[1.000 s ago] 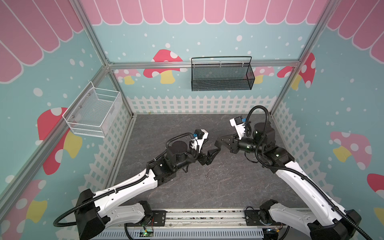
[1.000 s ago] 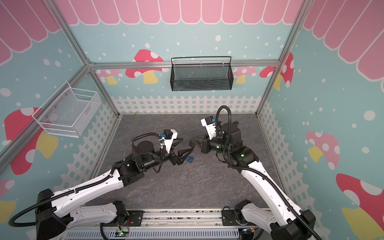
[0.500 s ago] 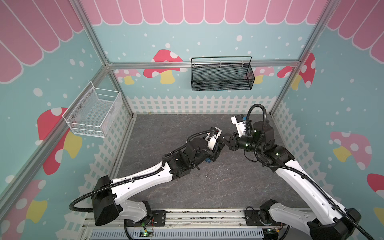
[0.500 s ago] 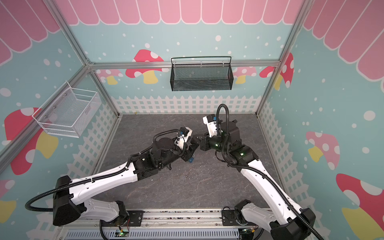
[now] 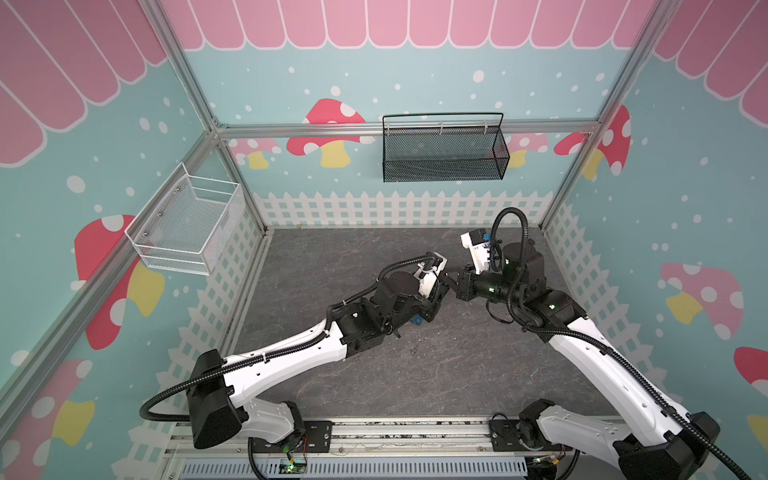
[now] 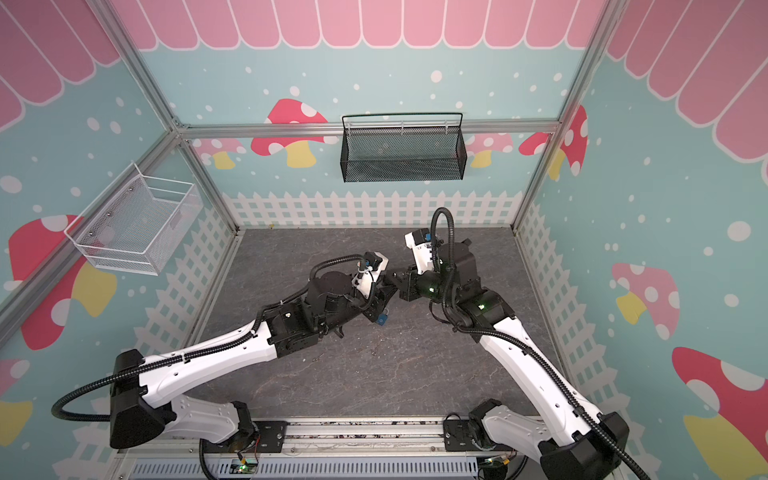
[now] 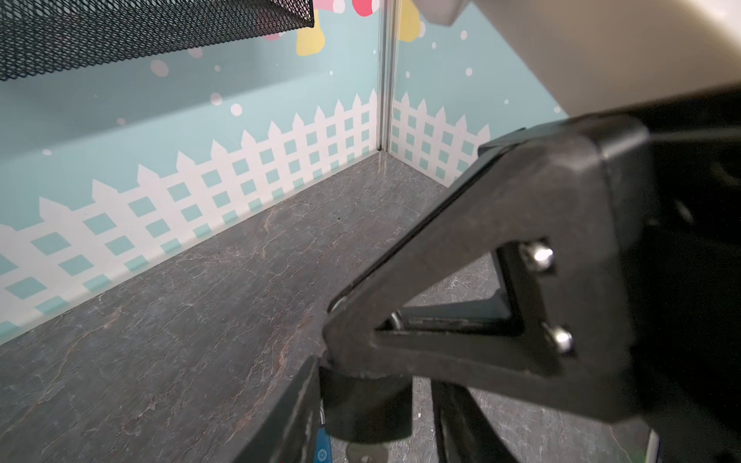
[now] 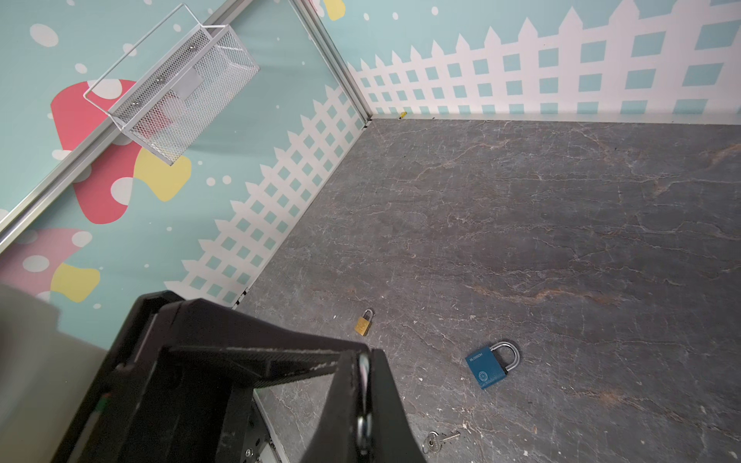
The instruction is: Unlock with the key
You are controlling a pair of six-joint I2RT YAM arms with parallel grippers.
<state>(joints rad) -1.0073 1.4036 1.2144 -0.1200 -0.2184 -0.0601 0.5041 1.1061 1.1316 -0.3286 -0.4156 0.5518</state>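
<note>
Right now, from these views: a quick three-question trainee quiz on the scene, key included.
1. True or false: the small brass padlock lies inside the white wire basket.
2. What do the jaws of the right gripper pinch? A) the blue padlock with the steel shackle B) a thin silver metal piece C) nothing
3. How many padlocks lie on the dark stone-look tabletop?
Key: 1 false, it lies on the tabletop, outside the basket. 2 B. 3 two, the brass and the blue.
</note>
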